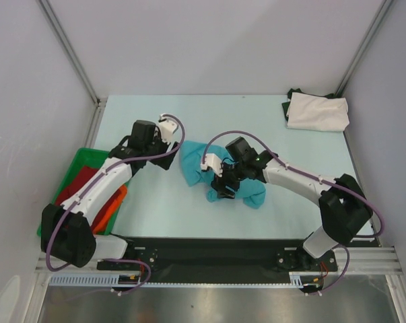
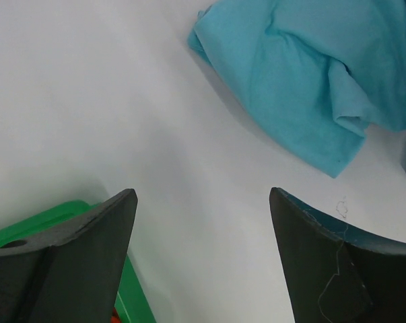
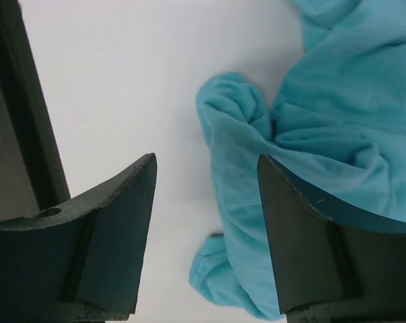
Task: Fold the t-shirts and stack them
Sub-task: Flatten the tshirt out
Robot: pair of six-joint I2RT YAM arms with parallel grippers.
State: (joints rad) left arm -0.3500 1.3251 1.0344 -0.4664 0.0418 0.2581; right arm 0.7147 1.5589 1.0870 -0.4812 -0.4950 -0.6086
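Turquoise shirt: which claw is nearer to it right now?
Right. The right claw sits over the turquoise shirt's near edge, cloth beneath its open fingers. The left claw hangs off to the shirt's left, over the table.

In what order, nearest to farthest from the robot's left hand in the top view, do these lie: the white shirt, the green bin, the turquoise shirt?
Measured from the left hand:
1. the turquoise shirt, just to its right, mid-table.
2. the green bin, at the table's left edge.
3. the white shirt, in the far right corner.
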